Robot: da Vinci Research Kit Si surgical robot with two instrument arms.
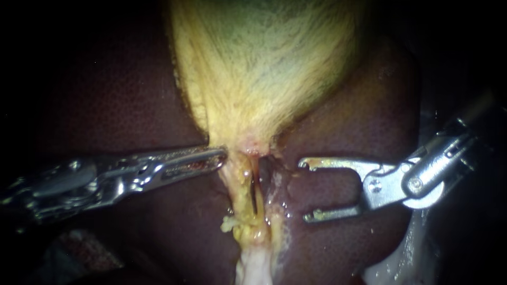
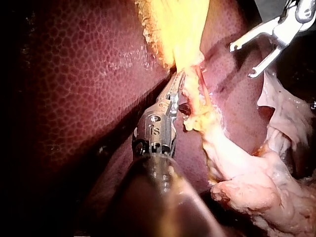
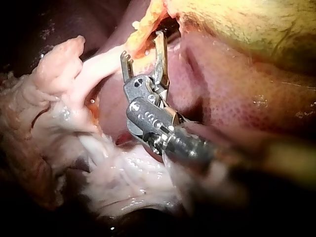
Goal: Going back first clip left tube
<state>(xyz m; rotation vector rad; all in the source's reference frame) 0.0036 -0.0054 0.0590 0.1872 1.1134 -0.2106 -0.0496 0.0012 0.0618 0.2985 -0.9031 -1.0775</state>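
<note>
- Slender silver right instrument [image 1: 307, 190] is held centre right, its tool spread wide, empty
- Pale yellow left tube [image 1: 240, 184] is seen upright, just left of it

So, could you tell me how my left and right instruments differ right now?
The left instrument has slim jaws lying shut; the right instrument has hook-tipped jaws wide open and empty. The left's tip touches the tissue under the gallbladder; the right's stands clear, over the liver. Both point inward at the tubes.
</note>
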